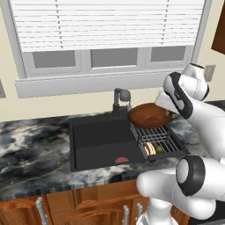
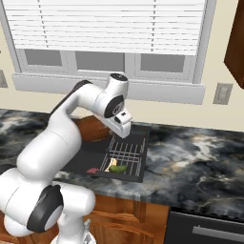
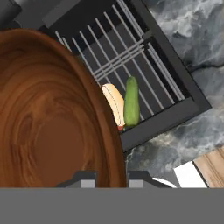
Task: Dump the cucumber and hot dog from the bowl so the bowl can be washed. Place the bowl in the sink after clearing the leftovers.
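The wooden bowl (image 1: 148,115) is held in the air, tipped on its side, above the far end of the black wire rack (image 1: 159,141) that sits in the right part of the sink (image 1: 99,143). The gripper (image 3: 111,178) is clamped narrowly on the bowl's rim, with 1 finger on each side of the wall, as seen in the hand view. The bowl's inside is seen smooth and bare there. The cucumber (image 3: 131,102) and the hot dog (image 3: 114,104) are lying side by side and touching on the rack bars, near its front edge. The black faucet (image 1: 121,101) with its round knob is seen just left of the bowl. A red drain spot (image 1: 121,161) is visible on the basin floor, left of the rack. The marble counter (image 2: 200,157) surrounds the sink.
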Controlling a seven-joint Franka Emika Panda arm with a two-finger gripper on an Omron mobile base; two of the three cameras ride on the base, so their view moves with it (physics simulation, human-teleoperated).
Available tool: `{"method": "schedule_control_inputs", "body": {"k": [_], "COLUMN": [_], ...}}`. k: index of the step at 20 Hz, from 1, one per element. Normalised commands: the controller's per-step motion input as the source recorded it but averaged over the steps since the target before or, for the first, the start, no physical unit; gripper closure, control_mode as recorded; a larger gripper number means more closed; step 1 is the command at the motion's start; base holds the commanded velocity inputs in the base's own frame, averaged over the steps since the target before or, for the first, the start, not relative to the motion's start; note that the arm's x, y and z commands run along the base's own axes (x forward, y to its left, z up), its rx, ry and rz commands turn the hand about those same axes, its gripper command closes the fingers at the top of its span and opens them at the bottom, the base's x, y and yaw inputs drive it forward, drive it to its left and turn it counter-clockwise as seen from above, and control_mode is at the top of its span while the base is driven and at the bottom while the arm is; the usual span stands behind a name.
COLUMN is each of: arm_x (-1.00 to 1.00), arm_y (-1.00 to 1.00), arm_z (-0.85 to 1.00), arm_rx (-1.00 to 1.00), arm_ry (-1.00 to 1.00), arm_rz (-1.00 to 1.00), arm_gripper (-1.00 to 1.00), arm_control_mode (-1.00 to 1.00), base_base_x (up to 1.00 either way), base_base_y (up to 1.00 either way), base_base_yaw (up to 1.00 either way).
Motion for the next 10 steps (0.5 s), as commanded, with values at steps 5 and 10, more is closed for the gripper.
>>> {"method": "schedule_control_inputs", "body": {"k": [5, 10], "arm_x": [0.02, 0.0], "arm_y": [0.93, 0.98], "arm_z": [-0.55, -0.43], "arm_rx": [0.03, 0.04], "arm_ry": [0.0, -0.01], "arm_rz": [0.0, 0.0], "arm_gripper": [1.0, 1.0], "arm_control_mode": [-1.0, -1.0], "base_base_x": [0.0, 0.0], "base_base_y": [0.0, 0.0], "base_base_yaw": [0.0, 0.0]}}
